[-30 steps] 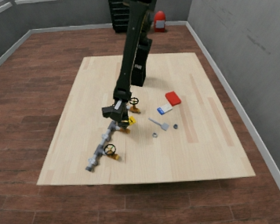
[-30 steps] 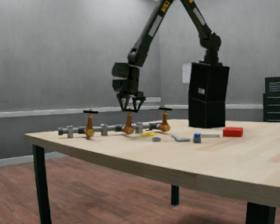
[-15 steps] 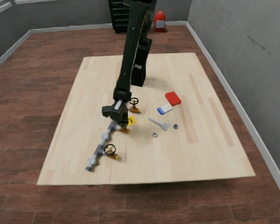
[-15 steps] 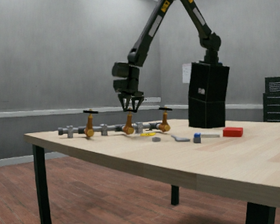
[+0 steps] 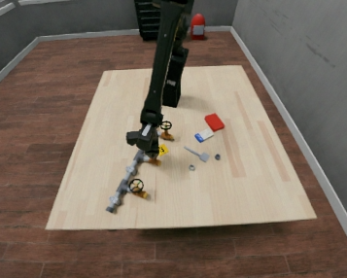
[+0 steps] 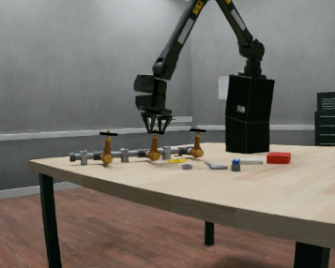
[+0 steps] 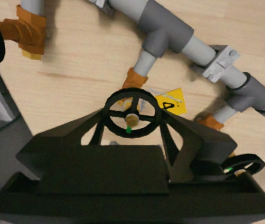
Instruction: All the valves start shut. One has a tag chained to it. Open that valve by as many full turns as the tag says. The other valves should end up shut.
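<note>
A grey pipe (image 5: 129, 175) carries three orange valves with black handwheels. My gripper (image 7: 131, 112) is shut on the middle valve's handwheel (image 7: 132, 112), a finger on each side of its rim; in the exterior view the gripper (image 6: 157, 126) sits on top of that valve (image 6: 153, 149). A yellow tag (image 7: 171, 101) marked 4 lies beside this valve's base and also shows in the top view (image 5: 163, 149). The near valve (image 5: 137, 185) and the far valve (image 5: 166, 127) stand free of the gripper.
To the right of the pipe lie a red block (image 5: 214, 121), a blue and white piece (image 5: 204, 135), a grey flat tool (image 5: 197, 154) and two small rings (image 5: 192, 167). The arm's black base box (image 6: 249, 113) stands at the back of the table.
</note>
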Robot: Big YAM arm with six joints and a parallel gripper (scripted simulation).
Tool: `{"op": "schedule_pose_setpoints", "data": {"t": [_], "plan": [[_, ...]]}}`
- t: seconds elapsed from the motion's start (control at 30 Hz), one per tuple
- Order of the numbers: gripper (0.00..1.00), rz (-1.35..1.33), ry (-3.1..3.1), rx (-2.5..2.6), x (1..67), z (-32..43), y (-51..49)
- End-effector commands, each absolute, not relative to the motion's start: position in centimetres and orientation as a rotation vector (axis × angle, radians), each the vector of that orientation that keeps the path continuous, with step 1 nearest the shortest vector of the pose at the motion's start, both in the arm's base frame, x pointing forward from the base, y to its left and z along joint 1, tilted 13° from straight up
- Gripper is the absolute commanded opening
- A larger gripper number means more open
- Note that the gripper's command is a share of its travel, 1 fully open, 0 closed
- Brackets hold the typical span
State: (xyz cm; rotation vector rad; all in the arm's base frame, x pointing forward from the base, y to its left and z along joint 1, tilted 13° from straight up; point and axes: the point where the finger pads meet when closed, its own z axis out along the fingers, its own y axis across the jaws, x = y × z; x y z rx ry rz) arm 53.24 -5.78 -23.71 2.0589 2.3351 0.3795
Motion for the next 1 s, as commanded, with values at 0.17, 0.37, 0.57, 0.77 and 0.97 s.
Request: {"op": "schedule_pose_setpoints", "data": {"t": [0.17,0.37,0.57,0.77,0.97], "plan": [[0.0,0.372,2.317,2.084,53.28,-23.54,-5.7],[0.0,0.371,2.378,2.003,53.28,-23.54,-5.7],[0.0,0.367,2.483,1.848,53.28,-23.54,-5.7],[0.0,0.362,2.586,1.673,53.29,-23.54,-5.7],[0.0,0.347,2.762,1.294,53.29,-23.53,-5.7]]}}
